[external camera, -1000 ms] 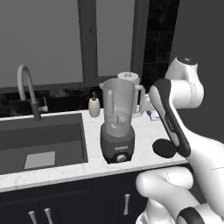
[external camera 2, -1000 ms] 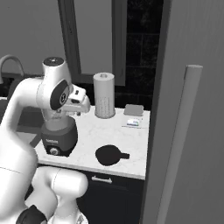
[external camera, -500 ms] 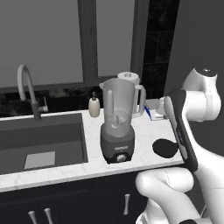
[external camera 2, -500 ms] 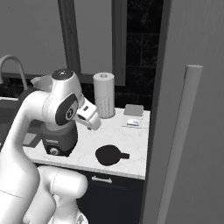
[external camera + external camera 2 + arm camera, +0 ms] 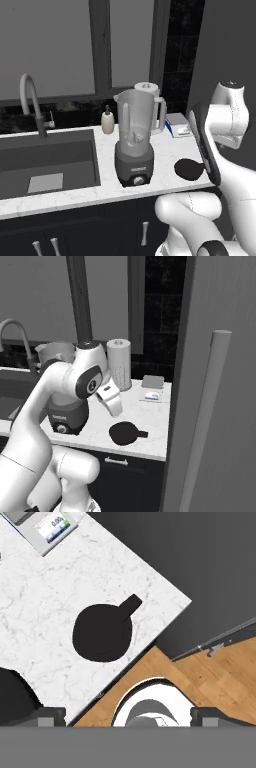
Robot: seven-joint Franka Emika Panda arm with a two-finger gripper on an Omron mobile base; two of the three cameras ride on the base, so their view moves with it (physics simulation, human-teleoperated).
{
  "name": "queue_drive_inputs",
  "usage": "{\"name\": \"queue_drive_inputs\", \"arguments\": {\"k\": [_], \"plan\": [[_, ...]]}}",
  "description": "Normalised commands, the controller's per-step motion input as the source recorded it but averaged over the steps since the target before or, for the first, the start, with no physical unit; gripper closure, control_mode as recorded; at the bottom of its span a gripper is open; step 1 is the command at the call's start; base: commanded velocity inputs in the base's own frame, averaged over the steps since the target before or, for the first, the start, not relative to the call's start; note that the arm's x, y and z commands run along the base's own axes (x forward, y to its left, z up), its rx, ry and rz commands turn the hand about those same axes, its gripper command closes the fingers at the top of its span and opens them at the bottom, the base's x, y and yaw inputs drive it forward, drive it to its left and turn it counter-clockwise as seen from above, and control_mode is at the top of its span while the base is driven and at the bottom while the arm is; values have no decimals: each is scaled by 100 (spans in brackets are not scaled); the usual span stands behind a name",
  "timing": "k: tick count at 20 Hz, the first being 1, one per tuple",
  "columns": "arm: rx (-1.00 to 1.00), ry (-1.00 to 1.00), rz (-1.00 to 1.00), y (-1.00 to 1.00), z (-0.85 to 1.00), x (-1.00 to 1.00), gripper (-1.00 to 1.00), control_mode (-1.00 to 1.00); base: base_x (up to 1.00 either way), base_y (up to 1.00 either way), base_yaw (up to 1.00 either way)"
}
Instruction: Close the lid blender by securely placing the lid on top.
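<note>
The lid [image 5: 189, 168] lay flat on the white marble counter [image 5: 75, 190], near the counter's front right corner and at about 3 o'clock from the blender [image 5: 135, 137] in the left base view, well apart from it. In the right base view the lid [image 5: 123, 433] sat close to the front edge of the counter [image 5: 150, 418], with a short tab pointing toward 3 o'clock. The blender stood upright with its clear jar uncovered, its handle toward the right and its knob facing the front. In the hand view the lid [image 5: 103, 631] appeared as a black disc on the counter [image 5: 50, 587], its tab pointing toward 1 o'clock, with the counter corner just beyond it. The gripper [image 5: 127, 716] hung above the lid without touching it; its two finger tips [image 5: 51, 716] stood at the far sides of the bottom edge, so the jaws were wide apart and held nothing. A cream soap bottle [image 5: 107, 122] stood at roughly 10 o'clock from the blender, beside the sink [image 5: 45, 165] with its curved faucet [image 5: 32, 102]. A paper towel roll [image 5: 119, 364] stood behind the blender, and a small scale [image 5: 151, 396] rested at 1 o'clock from the lid in the right base view.
</note>
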Motion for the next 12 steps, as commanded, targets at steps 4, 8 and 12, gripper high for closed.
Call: {"name": "queue_drive_inputs", "arguments": {"k": [4, 8, 12], "plan": [[0, 10, -17, -2, -57, 51, -100, -100, 0, 0, 0], [0, 2, -6, -7, -46, 51, -100, -100, 0, 0, 0], [6, 0, -7, -25, -32, 42, -100, -100, 0, 0, 0]]}}
